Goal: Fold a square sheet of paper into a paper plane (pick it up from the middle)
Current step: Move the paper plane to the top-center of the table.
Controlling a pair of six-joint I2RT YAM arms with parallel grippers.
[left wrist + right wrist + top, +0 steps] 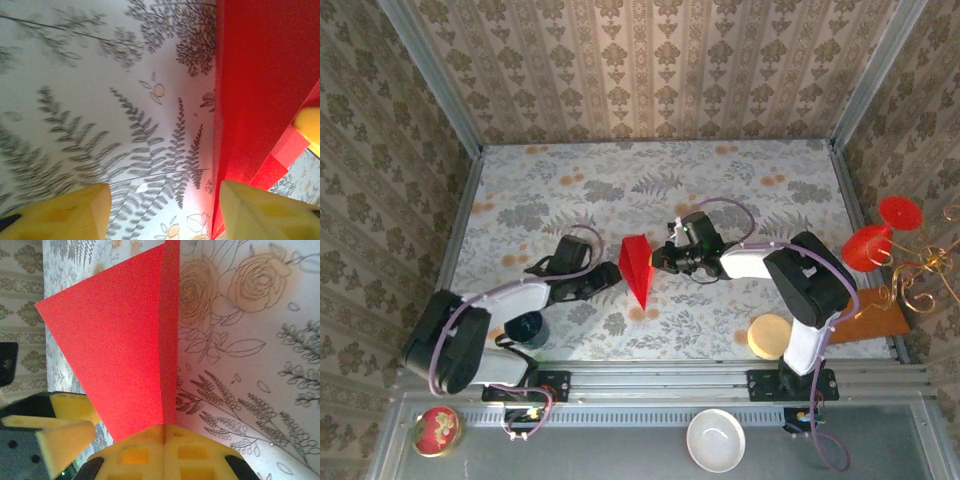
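Yellow fingers of our right pincer clamp the fold of the paper plane. Across the floral worktop we see that red plane at the worktop's middle, tip toward its near edge; our left pincer gapes wide, just beside the plane.

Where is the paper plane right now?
In the top view the paper plane is at the middle of the table, nose toward the arm bases, pinched by the right hand on its right, the open left hand close on its left.
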